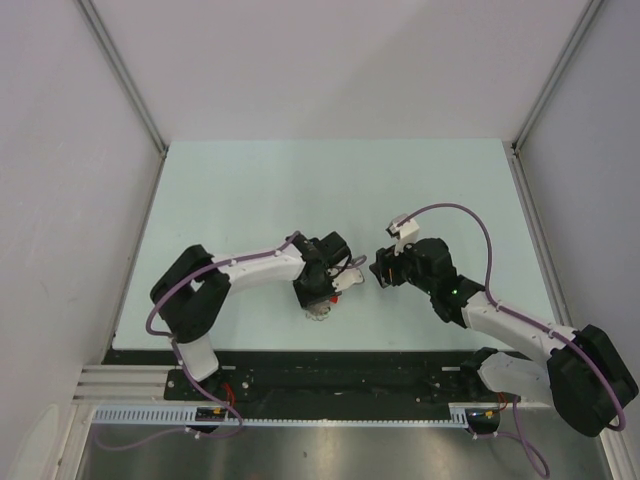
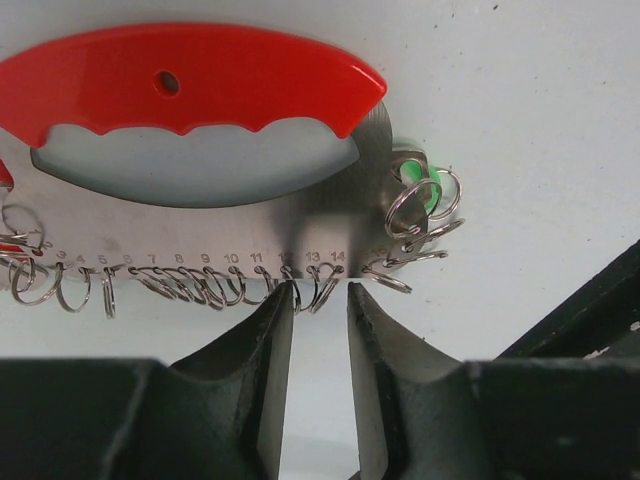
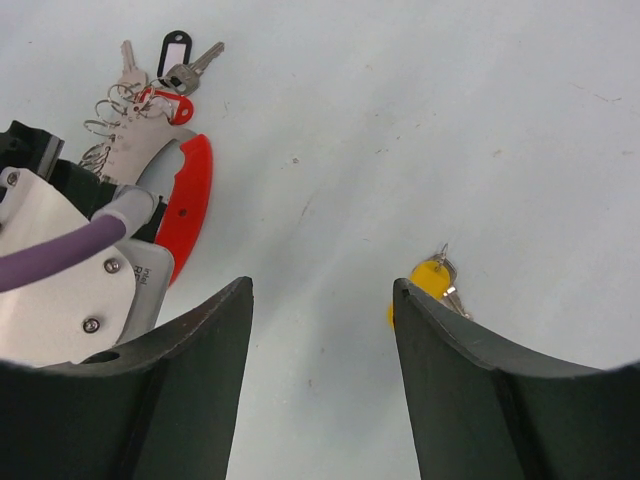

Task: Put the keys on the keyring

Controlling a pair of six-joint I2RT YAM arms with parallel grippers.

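Resting on the pale table (image 1: 250, 190), the keyring (image 1: 320, 312) lies near the front edge, between the two arms and closer to the left one. The left gripper (image 2: 318, 298) sits directly over it. In the left wrist view its jaws stand nearly together, with a narrow slit through which the table shows. Their tips are at the lower edge of the grey plate (image 2: 200, 235), just below the holes numbered 13 and 14. The split rings (image 2: 322, 285) hanging from those holes sit right at the tips; I cannot tell whether they touch. The red band (image 2: 190, 80) arches above the plate on the far side from the jaws. The green key (image 2: 418, 185) hangs at the plate's right end among several rings, beside the jaws and not between them. The right gripper (image 3: 320, 285) is held apart from the keyring, jaws spread wide with nothing between them but bare table. The yellow key (image 3: 432, 280) lies flat on the table, just beside the tip of the finger on the right of that view and outside the gap. In the same view a red-tagged key (image 3: 165, 102) lies at the keyring's far end.
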